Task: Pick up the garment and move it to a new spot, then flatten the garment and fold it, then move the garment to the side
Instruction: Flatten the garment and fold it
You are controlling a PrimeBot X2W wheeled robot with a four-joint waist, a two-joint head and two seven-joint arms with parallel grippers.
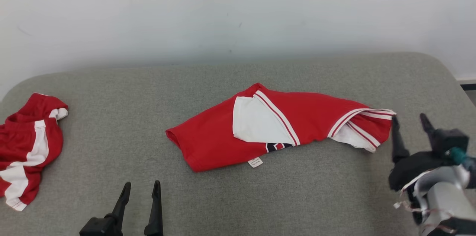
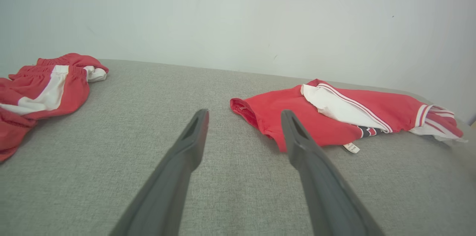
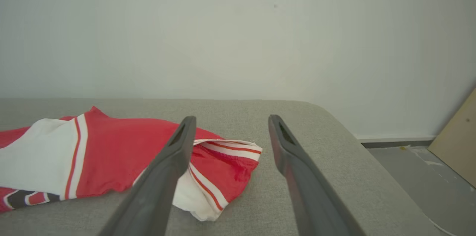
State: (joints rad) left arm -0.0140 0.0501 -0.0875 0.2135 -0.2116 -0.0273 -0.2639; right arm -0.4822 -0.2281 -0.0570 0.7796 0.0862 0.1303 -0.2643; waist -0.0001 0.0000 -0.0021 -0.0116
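- We see the red garment (image 1: 215, 143) lying on the gray fabric-covered bench (image 1: 297, 198), about midway between the left and right edges, stretched out from side to side.
- It is loosely folded. A white panel shows on its upper face, red-and-white striped trim runs along its edges, and a small white label (image 1: 255, 162) sticks out on the side facing the bench's near edge.
- Its striped right end is bunched, with white fabric showing beneath, and reaches toward the bench's right edge.
- The right end effector (image 1: 409, 118) is released, with its two dark fingers apart and nothing between them. It sits just beside the garment's striped end, and we cannot tell whether the nearer finger touches the cloth.
- In the right wrist view the same end effector (image 3: 231, 120) points past the garment (image 3: 119, 154) toward the white wall (image 3: 238, 35), with the floor (image 3: 409, 161) beyond the bench's rounded far right corner.
- The left end effector (image 1: 142, 187) is also released and empty. It is by the near edge, apart from the garment.
- In the left wrist view its fingers (image 2: 186, 146) frame the garment's left end (image 2: 290, 117).
- A crumpled pair of red shorts (image 1: 26, 146) with white side stripes lies at the left edge, well apart from the garment.
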